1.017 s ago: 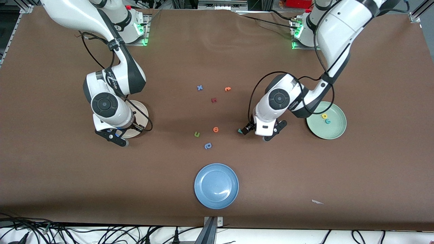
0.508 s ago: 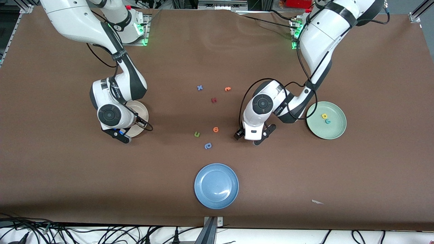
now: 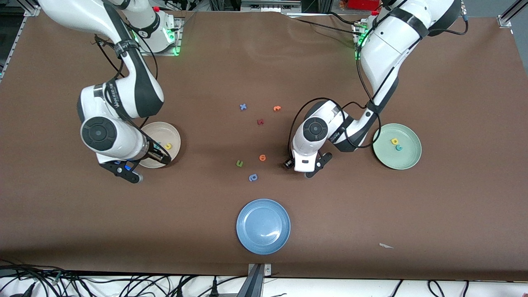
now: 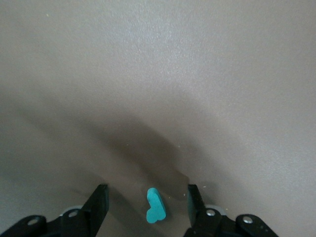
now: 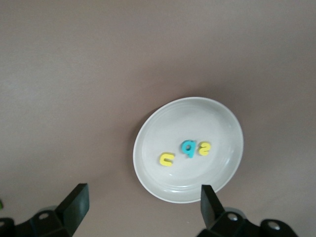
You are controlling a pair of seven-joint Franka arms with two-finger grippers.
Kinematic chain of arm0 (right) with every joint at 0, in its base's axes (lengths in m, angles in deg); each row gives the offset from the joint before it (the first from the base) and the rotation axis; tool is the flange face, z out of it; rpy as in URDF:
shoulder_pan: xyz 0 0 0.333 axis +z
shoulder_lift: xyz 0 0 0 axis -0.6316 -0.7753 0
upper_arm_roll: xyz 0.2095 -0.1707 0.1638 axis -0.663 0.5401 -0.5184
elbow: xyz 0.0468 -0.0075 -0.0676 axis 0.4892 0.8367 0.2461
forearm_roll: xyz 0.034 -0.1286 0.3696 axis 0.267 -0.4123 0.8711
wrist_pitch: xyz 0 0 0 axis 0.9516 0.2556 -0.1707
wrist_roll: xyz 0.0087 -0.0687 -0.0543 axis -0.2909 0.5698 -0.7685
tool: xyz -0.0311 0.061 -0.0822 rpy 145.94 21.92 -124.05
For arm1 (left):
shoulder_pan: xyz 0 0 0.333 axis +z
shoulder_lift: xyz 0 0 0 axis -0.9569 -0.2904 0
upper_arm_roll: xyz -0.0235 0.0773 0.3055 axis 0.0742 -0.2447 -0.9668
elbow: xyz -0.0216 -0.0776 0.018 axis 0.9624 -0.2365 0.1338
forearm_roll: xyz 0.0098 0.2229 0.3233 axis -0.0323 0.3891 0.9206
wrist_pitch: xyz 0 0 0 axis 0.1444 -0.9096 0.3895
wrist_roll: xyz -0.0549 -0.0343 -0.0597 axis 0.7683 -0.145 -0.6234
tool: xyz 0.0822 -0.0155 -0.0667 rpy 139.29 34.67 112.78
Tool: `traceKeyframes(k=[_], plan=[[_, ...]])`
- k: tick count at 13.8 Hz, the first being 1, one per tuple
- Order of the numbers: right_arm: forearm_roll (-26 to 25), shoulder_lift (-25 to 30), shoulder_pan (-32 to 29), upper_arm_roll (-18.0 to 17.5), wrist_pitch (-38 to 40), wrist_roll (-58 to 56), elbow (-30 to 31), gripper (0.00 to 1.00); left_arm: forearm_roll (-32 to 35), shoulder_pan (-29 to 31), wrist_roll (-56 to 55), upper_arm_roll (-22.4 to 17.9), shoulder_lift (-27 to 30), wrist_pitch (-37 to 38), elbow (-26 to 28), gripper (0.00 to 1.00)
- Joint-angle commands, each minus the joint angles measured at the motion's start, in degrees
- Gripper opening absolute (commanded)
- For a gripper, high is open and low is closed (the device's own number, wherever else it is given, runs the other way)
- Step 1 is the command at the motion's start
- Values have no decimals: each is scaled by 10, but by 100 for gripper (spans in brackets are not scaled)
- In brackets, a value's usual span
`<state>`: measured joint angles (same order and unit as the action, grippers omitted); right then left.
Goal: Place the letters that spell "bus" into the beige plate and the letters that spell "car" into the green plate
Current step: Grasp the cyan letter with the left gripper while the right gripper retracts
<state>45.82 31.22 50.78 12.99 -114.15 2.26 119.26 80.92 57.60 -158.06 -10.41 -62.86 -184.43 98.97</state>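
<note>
Since a second ago, right gripper (image 5: 143,210) lifts off the beige plate (image 5: 148,138), jaws wide, b/u/s (image 5: 187,148) inside. Left gripper (image 4: 146,203) drops lower, fingers straddling teal r (image 4: 155,205) on the table without touching; green plate (image 3: 408,161) holds two letters.

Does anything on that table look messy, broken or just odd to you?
Nothing looks broken or spilled. The one stray thing is a small white scrap lying on the brown table cover, nearer the front camera than the green plate; it belongs to neither the letters nor the plates. What it is cannot be told.
</note>
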Motion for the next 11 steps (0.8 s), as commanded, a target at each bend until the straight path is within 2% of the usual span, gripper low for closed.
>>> traceKeyframes(k=[1, 3, 4, 6, 7, 9, 11], plan=[[53, 9, -41, 1, 87, -99, -58, 100, 21, -12, -15, -6, -10, 5, -21, 62], [80, 19, -83, 2, 151, -196, -87, 100, 21, -12, -16, -6, -10, 5, -21, 53], [95, 43, -111, -1, 168, -264, -91, 100, 21, -11, -15, -6, -10, 5, -22, 46], [113, 58, -137, 5, 179, -353, -96, 100, 21, -11, -15, -6, -10, 5, -22, 23], [127, 59, -157, 1, 197, -379, -119, 100, 22, -11, -15, -6, -10, 5, -22, 14], [126, 82, -166, -2, 223, -400, -161, 100, 22, -11, -14, -6, -10, 5, -22, 0], [112, 108, -162, -5, 186, -400, -153, 100, 24, -7, -11, -6, -6, 5, -22, 0]])
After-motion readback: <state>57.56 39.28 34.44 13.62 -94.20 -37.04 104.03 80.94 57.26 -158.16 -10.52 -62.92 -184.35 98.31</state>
